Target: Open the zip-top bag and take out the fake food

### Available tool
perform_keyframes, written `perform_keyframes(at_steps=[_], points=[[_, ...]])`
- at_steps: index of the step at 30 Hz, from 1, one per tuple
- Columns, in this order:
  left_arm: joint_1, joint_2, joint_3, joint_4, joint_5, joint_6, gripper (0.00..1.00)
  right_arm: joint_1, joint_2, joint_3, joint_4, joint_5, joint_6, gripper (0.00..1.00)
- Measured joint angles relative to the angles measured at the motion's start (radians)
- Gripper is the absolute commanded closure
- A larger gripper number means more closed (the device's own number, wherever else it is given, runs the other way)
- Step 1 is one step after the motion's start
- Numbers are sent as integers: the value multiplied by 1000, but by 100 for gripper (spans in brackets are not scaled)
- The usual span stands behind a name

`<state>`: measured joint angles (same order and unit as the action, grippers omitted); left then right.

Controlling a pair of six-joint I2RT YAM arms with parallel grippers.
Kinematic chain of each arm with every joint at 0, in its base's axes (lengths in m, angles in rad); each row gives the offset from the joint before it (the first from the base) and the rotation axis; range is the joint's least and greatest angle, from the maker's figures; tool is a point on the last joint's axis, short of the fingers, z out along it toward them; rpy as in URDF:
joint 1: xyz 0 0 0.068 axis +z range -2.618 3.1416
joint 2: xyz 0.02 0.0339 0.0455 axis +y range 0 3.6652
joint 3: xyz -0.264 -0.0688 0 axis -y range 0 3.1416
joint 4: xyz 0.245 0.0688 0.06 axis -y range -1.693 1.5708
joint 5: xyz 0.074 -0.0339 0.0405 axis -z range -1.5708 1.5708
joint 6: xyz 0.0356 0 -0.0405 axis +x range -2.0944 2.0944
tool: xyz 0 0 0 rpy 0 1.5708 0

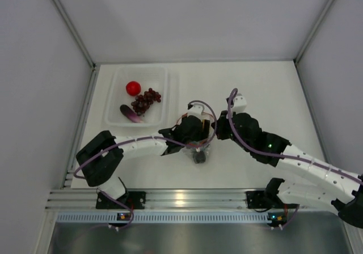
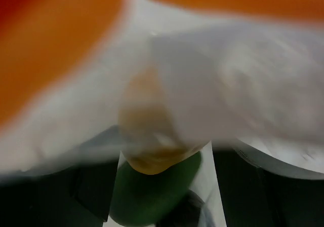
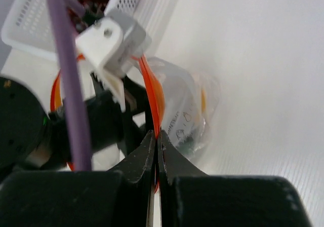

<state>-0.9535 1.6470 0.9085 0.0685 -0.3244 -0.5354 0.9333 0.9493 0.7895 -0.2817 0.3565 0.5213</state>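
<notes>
The zip-top bag (image 1: 199, 152) sits on the bench (image 1: 255, 95) between the arms, likely light, limp and slippery, so its stiffer red-orange zipper strip (image 3: 152, 98) seems the surest hold, and the right gripper (image 3: 156, 142) is clenched on it, while the left gripper (image 1: 191, 135) at the mouth is clenched on something too.

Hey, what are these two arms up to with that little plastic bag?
The right pincer is pinched shut on the zip-top bag at its orange zipper strip, holding it up. The left pincer is poked into the bag's open mouth, where a yellow piece and a green piece sit inside. A tomato, grapes and an eggplant lie in the clear tray.
</notes>
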Motion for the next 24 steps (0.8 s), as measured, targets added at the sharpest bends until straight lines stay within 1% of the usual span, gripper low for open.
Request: perform_keyframes(at_steps=[6,10,15,18,21,24], points=[[-89,-116,-42,108,108,24,100,0,31,129,-17,47,-41,100],[-116,-154,-76,132,135,36,100,0,73,169,-34,72,-58,100],[-122,-217,-142,134,109,35,100,0,80,157,-74,92,-57,100],[-122,-260,-154,134,69,29,100,7,77,139,-84,99,-57,100],[-122,-292,-154,132,19,5,100,35,79,134,-105,117,-57,100],[-122,-317,-154,119,-2,-19,100,69,83,134,-112,140,-57,100]])
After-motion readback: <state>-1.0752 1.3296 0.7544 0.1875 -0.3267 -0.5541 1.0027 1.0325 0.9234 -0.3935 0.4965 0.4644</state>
